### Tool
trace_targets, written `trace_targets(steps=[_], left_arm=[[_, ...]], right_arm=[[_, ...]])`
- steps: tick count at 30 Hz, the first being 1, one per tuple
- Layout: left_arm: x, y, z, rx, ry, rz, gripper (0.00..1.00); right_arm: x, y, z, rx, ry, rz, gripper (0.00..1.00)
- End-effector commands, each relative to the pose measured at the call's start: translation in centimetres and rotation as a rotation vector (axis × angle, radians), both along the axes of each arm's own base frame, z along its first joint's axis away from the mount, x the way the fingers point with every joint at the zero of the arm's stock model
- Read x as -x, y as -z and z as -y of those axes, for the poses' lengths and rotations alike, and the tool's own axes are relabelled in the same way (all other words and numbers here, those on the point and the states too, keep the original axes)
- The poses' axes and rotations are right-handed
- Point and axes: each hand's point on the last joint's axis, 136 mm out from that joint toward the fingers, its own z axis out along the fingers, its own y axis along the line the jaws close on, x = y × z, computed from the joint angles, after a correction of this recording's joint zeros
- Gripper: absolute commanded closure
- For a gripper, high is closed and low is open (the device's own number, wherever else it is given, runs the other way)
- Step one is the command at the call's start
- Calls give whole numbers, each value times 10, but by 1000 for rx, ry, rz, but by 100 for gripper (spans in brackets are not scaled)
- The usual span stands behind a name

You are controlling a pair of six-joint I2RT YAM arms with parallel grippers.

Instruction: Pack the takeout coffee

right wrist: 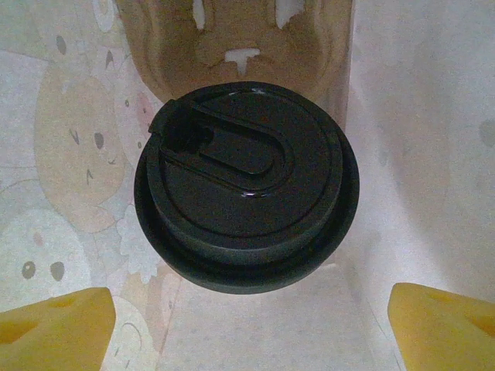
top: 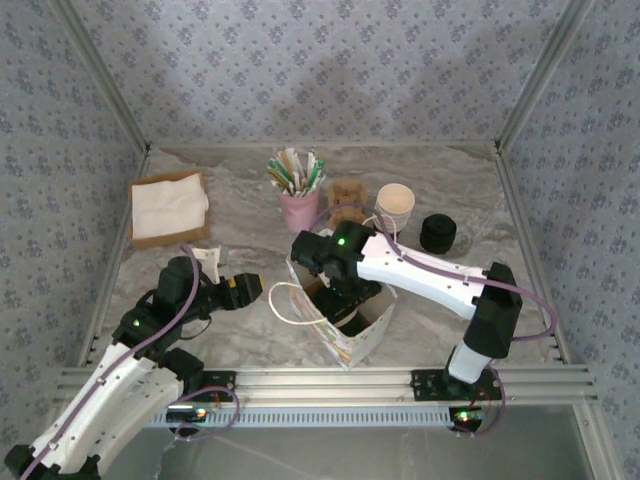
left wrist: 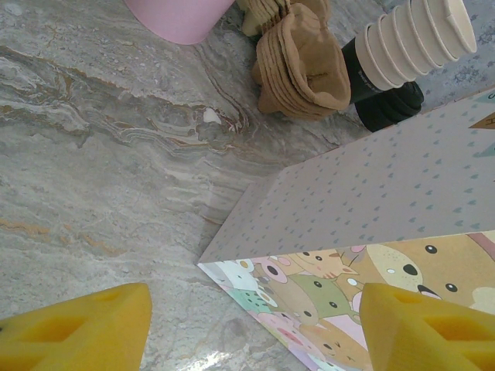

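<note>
The takeout coffee point(right wrist: 246, 185) stands inside the patterned paper bag point(top: 360, 335); from above I see its round black lid, with the cup body hidden beneath. A brown pulp carrier point(right wrist: 232, 39) lies under and behind it in the bag. My right gripper point(right wrist: 247, 317) reaches down into the bag point(right wrist: 62, 154), open, its yellow fingers point(right wrist: 58, 328) wide apart and clear of the lid. In the top view the right gripper point(top: 347, 300) sits in the bag's mouth. My left gripper point(top: 245, 288) is open just left of the bag point(left wrist: 371, 193), well above the table, holding nothing.
Behind the bag stand a pink holder point(top: 299, 210) of stirrers, a stack of pulp carriers point(top: 347, 200), a stack of lidless cream cups point(top: 394, 207) and black lids point(top: 437, 233). Napkins on a tray point(top: 168, 207) lie at the back left. The bag's white handle point(top: 285, 305) hangs leftward.
</note>
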Motion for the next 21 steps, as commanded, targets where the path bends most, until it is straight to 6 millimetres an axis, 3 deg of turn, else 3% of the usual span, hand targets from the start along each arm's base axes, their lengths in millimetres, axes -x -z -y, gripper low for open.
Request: trace_targets(steps=[1, 21], left_arm=[[-2, -3, 1, -1, 1, 14, 28], [-1, -3, 1, 0, 4, 16, 28]], right_arm=[[1, -10, 3, 8, 7, 15, 4], [4, -7, 3, 12, 6, -3, 3]])
